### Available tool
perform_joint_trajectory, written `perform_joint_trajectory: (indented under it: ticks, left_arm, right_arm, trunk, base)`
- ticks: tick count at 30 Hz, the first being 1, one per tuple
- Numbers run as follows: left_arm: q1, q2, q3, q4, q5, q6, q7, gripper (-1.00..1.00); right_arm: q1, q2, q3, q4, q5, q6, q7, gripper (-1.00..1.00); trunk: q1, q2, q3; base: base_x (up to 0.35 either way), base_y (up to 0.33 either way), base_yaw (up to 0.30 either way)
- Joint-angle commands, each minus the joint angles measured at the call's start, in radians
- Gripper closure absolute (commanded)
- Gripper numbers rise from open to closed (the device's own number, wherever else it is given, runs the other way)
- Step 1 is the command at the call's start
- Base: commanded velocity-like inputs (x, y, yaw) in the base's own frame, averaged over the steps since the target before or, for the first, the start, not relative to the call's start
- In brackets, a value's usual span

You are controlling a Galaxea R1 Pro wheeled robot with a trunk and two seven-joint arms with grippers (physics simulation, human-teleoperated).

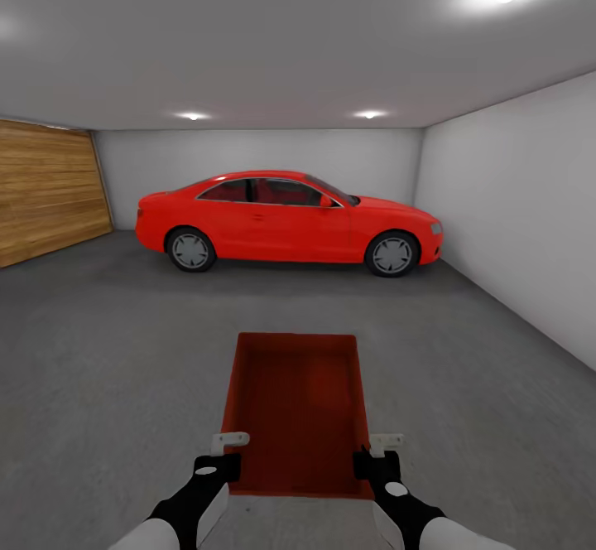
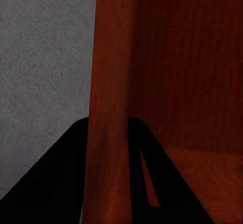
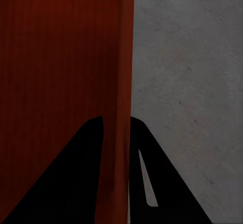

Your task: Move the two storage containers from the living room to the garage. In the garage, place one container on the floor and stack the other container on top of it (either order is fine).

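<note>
Both arms reach forward at lower centre. Left gripper (image 1: pixel 222 459) and right gripper (image 1: pixel 374 457) each pinch a side wall of 1 storage container (image 1: pixel 300 401) over the floor (image 1: pixel 108 368).

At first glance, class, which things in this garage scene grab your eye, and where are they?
The red car stands side-on against the far wall. Nearer, an orange-red storage container is held over the grey concrete floor, with the left gripper and right gripper each clamped on a side wall. A wood-plank door is at left.

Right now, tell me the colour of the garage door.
The garage door is warm brown wood in horizontal planks, clearest in the head view.
</note>
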Motion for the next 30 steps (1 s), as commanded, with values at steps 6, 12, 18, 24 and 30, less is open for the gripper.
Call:
perform_joint_trajectory:
  ticks: [6,12,18,24,30]
  left_arm:
    - [0.000,-0.001,0.018,-0.002,-0.014,0.009,0.012,1.00]
    - [0.000,-0.001,0.018,-0.002,-0.014,0.010,0.012,1.00]
    - [0.000,-0.001,0.018,-0.002,-0.014,0.010,0.012,1.00]
    - [0.000,0.000,0.018,-0.002,-0.014,0.010,0.012,1.00]
    - [0.000,-0.001,0.018,-0.001,-0.014,0.010,0.012,1.00]
  right_arm:
    - [0.000,0.001,-0.031,0.000,-0.002,-0.002,-0.010,1.00]
    - [-0.001,0.000,-0.031,0.000,-0.002,-0.002,-0.010,1.00]
    - [0.000,0.000,-0.031,0.000,-0.003,-0.002,-0.010,1.00]
    - [-0.001,0.000,-0.031,0.000,-0.002,-0.002,-0.009,1.00]
    - [0.000,0.000,-0.031,0.000,-0.003,-0.002,-0.005,1.00]
  trunk:
    - [0.001,-0.001,0.000]
    - [0.001,-0.001,0.000]
    - [0.001,-0.001,0.000]
    - [0.001,-0.001,0.000]
    - [0.001,-0.001,0.000]
  base:
    - [0.315,0.000,0.000]
    - [0.316,0.000,0.000]
    - [0.316,0.000,0.000]
    - [0.316,0.000,0.000]
    - [0.317,0.000,0.000]
